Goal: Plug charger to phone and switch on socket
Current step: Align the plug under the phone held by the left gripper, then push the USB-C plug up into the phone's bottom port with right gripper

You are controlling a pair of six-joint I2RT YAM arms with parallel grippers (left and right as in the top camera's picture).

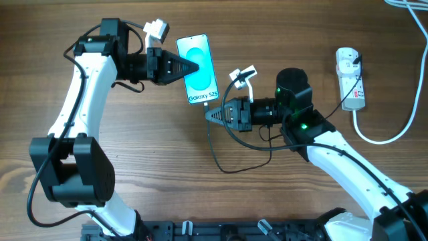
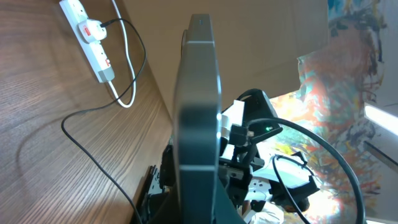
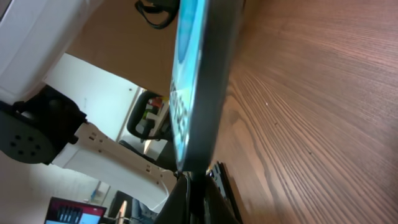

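The phone (image 1: 200, 84), screen lit teal and white, is held face-up off the table by my left gripper (image 1: 194, 67), which is shut on its side. In the left wrist view the phone (image 2: 198, 93) stands edge-on between the fingers (image 2: 194, 208). My right gripper (image 1: 211, 114) is shut on the charger plug, right at the phone's lower edge. In the right wrist view the fingers (image 3: 193, 196) meet the phone's bottom end (image 3: 200, 81). The charger's black cable (image 1: 215, 150) loops over the table. The socket (image 1: 351, 79) lies far right, with a white plug in it.
The socket's thick white cord (image 1: 381, 137) curves along the right table edge. The socket (image 2: 93, 43) and thin black cable (image 2: 93, 149) also show in the left wrist view. Dark fixtures line the table's front edge (image 1: 221, 231).
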